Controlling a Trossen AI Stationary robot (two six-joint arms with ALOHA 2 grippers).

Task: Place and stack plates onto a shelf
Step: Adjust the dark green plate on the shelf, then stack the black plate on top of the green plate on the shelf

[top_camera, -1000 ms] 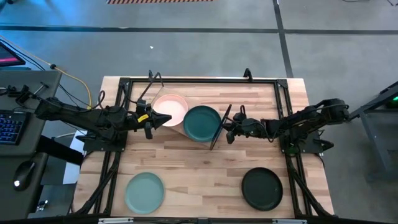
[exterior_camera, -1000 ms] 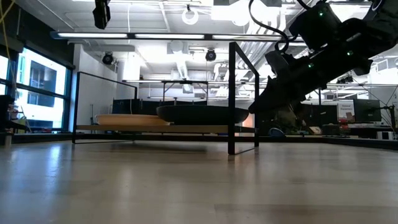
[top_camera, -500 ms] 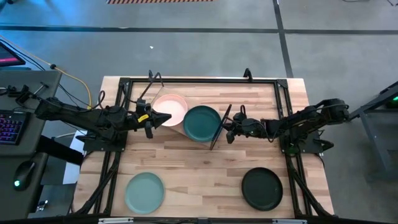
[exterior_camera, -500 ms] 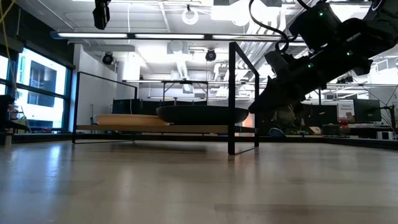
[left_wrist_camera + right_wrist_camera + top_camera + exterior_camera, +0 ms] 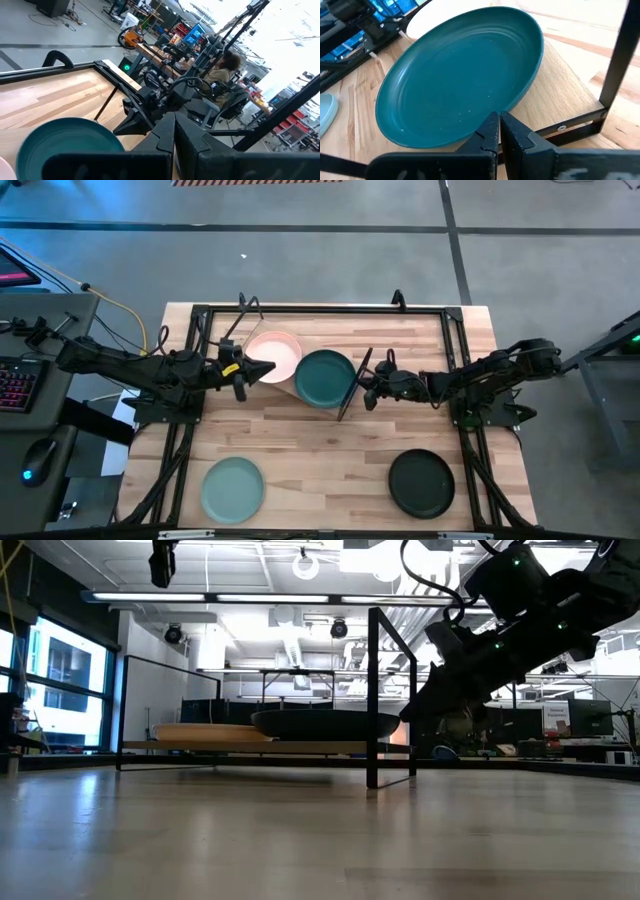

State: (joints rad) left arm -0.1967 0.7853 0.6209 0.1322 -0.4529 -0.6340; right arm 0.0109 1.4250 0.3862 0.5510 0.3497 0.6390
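1. My left gripper hovered at the left end of the shelf, its tip over the near-left rim of the pale pink plate. In my left wrist view the two fingers were pressed together with nothing between them.
2. The pale pink plate lay flat on the left part of the shelf, its right edge just beside or slightly under the dark teal plate; I could not tell whether they touched.
3. The dark teal plate sat flat on the right part of the shelf, in front of and to the right of the pink one. In the low view it showed as a dark shallow dish on the shelf board, just left of the black frame end.
4. My right gripper was just outside the right frame end of the shelf, level with the teal plate's right rim. In my right wrist view the fingers were together at the edge of the teal plate; they looked closed and holding nothing.
5. The mint green plate lay on the desk, well in front of the shelf's left end.
6. The black plate lay on the desk, well in front of the shelf and past its right end.
7. Beyond the desk, in my left wrist view, a seated person was visible in the room.
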